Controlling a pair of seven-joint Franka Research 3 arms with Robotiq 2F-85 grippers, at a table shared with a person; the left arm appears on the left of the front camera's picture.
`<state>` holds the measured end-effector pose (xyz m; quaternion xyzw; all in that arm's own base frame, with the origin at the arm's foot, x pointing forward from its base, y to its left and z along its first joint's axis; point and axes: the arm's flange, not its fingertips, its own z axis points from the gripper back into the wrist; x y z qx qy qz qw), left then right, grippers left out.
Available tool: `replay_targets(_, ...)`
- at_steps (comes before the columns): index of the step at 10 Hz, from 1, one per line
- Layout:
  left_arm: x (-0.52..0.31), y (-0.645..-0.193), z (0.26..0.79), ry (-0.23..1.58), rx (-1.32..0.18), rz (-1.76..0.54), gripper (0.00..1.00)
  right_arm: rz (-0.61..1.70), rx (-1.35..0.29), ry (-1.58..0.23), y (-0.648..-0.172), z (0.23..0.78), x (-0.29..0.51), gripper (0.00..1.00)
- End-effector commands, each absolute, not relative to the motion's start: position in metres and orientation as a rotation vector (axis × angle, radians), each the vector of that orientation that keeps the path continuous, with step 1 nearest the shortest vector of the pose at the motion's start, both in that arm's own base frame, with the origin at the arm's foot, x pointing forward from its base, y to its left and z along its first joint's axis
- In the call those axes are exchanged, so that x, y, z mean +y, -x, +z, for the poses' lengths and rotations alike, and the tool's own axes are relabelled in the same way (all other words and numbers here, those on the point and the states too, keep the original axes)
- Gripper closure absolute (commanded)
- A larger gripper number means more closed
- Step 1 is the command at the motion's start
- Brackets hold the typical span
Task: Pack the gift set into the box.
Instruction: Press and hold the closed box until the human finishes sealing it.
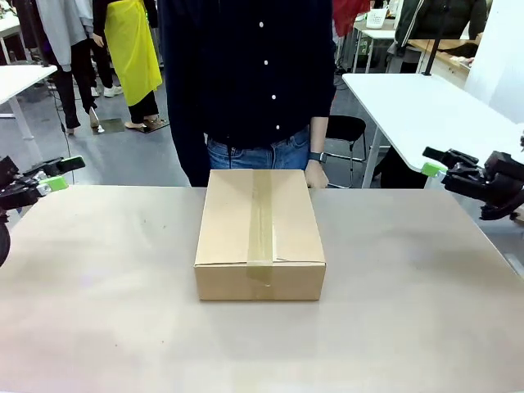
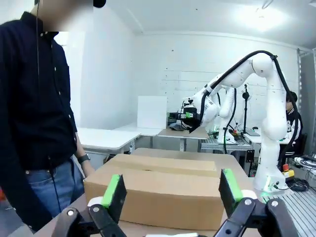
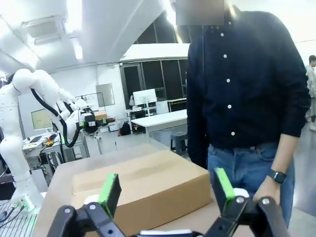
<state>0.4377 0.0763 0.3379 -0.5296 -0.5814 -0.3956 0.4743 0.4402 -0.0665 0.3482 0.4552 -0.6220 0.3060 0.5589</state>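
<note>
The box point(image 1: 259, 233) stands in the middle of the table, its flaps shut and a strip of clear tape running along the top seam. The pouch and the white pack are out of view. My left gripper point(image 1: 64, 173) hovers open at the table's left edge, far from the box. At the right edge my right gripper point(image 1: 438, 164) is open too, nothing between its fingers. The left wrist view looks past the open left gripper point(image 2: 172, 192) at the box point(image 2: 158, 177); the right wrist view frames the box point(image 3: 143, 185) behind the open right gripper point(image 3: 166, 190).
A person in a dark shirt stands at the far side, one hand point(image 1: 316, 173) by the box's far right corner. White tables point(image 1: 426, 106) and a black chair point(image 1: 348, 131) stand behind. Bare tabletop point(image 1: 106, 270) surrounds the box.
</note>
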Motion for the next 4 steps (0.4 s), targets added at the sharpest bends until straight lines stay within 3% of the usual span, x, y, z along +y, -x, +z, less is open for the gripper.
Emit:
replay_targets(1,0.0609,-0.4339,0.3777,1.285,-1.423,-1.044,0.00,0.864,-1.405,-1.152,-0.4426,0.3853,-0.0443,0.00)
replay_targets(4,0.0609,-0.4339,0.3777,1.285,-1.423,-1.044,0.00,0.864,-1.405,-1.152,-0.4426,0.3853,-0.0443,0.00)
